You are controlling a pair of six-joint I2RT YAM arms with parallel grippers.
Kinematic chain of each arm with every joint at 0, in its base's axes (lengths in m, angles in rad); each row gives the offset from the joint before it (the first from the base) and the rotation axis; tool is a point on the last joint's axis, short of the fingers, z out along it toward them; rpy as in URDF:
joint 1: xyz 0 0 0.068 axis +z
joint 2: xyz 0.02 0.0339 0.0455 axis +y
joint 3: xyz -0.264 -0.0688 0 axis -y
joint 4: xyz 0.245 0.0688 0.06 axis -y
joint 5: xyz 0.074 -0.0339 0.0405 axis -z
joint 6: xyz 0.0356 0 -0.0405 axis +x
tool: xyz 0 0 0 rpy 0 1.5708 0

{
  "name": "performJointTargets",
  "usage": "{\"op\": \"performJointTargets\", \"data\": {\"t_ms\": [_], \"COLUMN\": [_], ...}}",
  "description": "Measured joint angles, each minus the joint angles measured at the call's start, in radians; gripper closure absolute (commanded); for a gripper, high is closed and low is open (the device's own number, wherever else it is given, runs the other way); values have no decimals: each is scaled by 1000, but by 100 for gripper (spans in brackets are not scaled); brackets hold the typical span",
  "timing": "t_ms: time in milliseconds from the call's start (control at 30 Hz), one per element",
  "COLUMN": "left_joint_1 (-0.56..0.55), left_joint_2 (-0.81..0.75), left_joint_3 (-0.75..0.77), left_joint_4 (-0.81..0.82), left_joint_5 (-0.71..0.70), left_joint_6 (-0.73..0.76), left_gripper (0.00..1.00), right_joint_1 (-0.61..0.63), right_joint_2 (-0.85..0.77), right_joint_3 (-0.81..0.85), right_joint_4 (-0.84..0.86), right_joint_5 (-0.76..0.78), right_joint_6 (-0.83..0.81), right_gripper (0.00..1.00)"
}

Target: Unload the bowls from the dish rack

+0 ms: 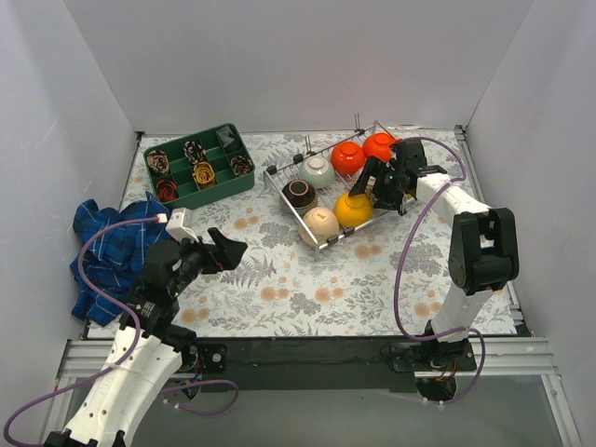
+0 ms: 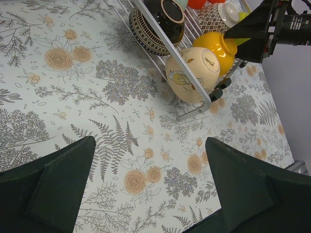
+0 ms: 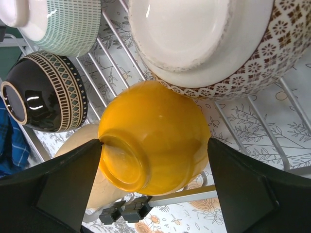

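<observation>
— Where does the orange-yellow bowl (image 3: 150,141) sit against the right gripper (image 3: 154,143)?
— Between its fingers; they stand wide apart, one at the bowl's foot ring, the other just beside its wall; whether either touches I cannot tell; nothing is clamped.

— And within the dish rack (image 1: 293,210)?
— Around the middle of the rack's near rail; the beige bowl (image 1: 319,223) is just beside it at the same rail; the white lattice bowl (image 3: 204,43) lies next to it, deeper in the rack.

— Which way does it point?
— It is round, so it has no long axis; it lies tipped over, foot ring up and slanted towards the beige bowl; the mouth is turned down and hidden.

— The left gripper (image 2: 149,145)?
— Wide open, holding nothing; it hangs over the flowered cloth (image 2: 97,87), well apart from the rack, off its near left side.
</observation>
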Motion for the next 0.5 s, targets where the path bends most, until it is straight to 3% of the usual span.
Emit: {"op": "performJointTargets", "data": {"t_ms": [500], "left_joint_1": [0], "left_joint_2": [-21], "left_joint_3": [-1], "left_joint_4": [3], "left_joint_5": [2], "left_joint_6": [0], "left_gripper": [2], "right_joint_1": [18], "right_joint_2": [-93], "right_joint_3": [-95], "right_joint_4": [1], "right_joint_5": [84], "right_joint_6": [46], "right_gripper": [1]}}
